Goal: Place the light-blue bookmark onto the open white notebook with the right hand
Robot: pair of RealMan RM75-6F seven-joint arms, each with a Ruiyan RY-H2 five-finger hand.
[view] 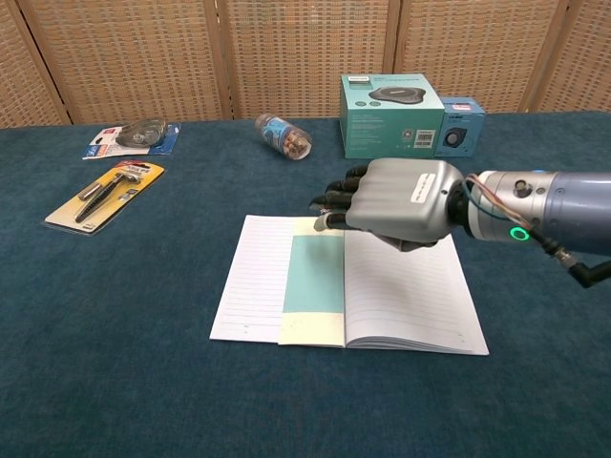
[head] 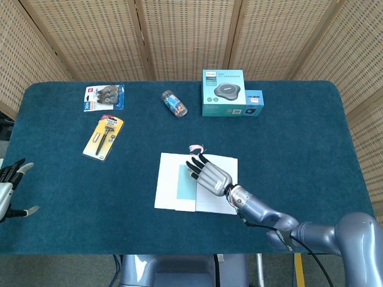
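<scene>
Open white notebook (view: 401,296), lined pages, flat on the blue table near the front middle, spine running front to back. Light-blue bookmark (view: 314,273), a rectangle, flat on a pale yellow sheet just left of the spine, long side parallel to it, its pink tassel sticking out past the notebook's back edge. In the head view: notebook (head: 169,182), bookmark (head: 186,182).
</scene>
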